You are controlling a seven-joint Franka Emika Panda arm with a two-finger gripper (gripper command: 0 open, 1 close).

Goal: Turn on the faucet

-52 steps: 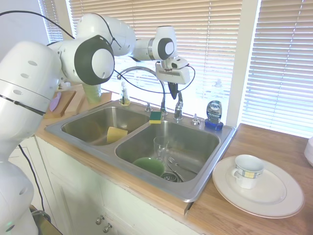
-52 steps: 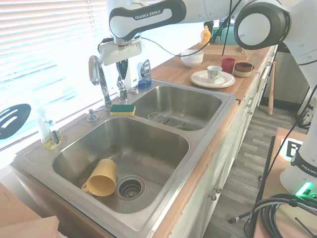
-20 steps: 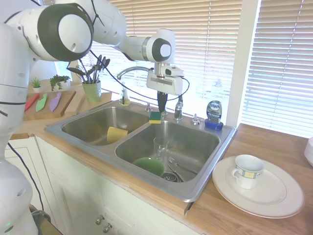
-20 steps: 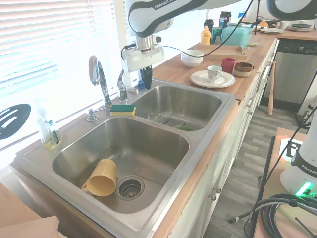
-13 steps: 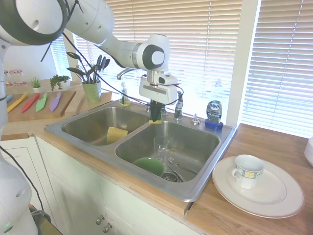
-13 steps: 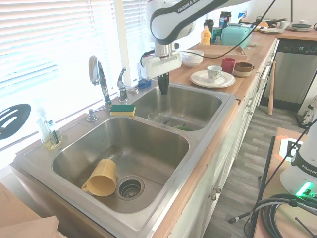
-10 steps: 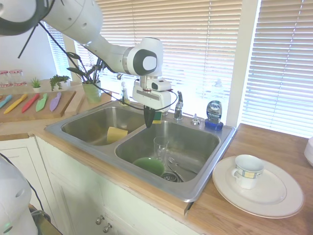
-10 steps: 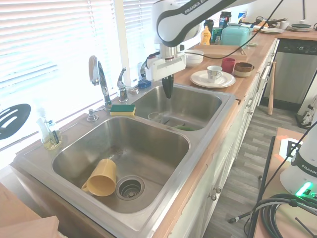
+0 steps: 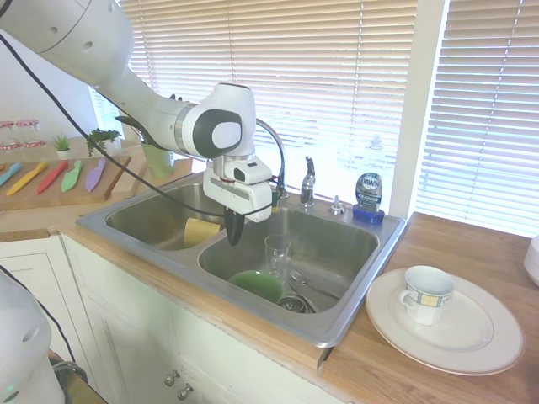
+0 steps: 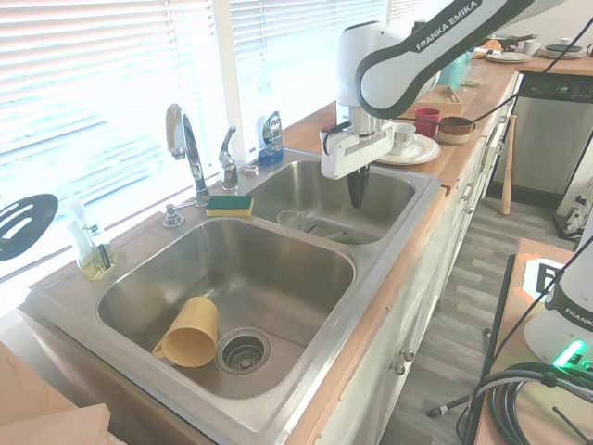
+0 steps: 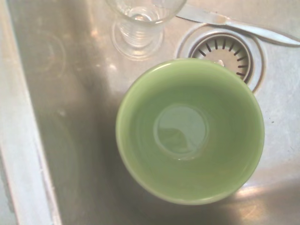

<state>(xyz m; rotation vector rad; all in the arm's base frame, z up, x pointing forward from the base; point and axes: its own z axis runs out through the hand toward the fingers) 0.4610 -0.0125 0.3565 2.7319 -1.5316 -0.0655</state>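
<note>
Spout (image 10: pixel 182 141): at the sink's back rim, arching high.
Lever (image 10: pixel 227 158): just beside the spout, well apart from the tool; best approached from above and nudged sideways.
Gripper (image 10: pixel 357 197): pressed together, empty, over the basin.
Wrist view: green bowl (image 11: pixel 190 130), glass (image 11: pixel 142 24), drain (image 11: pixel 225 49), metal utensil.

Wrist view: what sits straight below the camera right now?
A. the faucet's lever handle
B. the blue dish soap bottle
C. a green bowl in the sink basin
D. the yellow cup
C: the wrist view is filled by the green bowl lying in the sink basin beside the drain and a clear glass; the exterior views show the gripper hanging above that basin, apart from the faucet.
</note>
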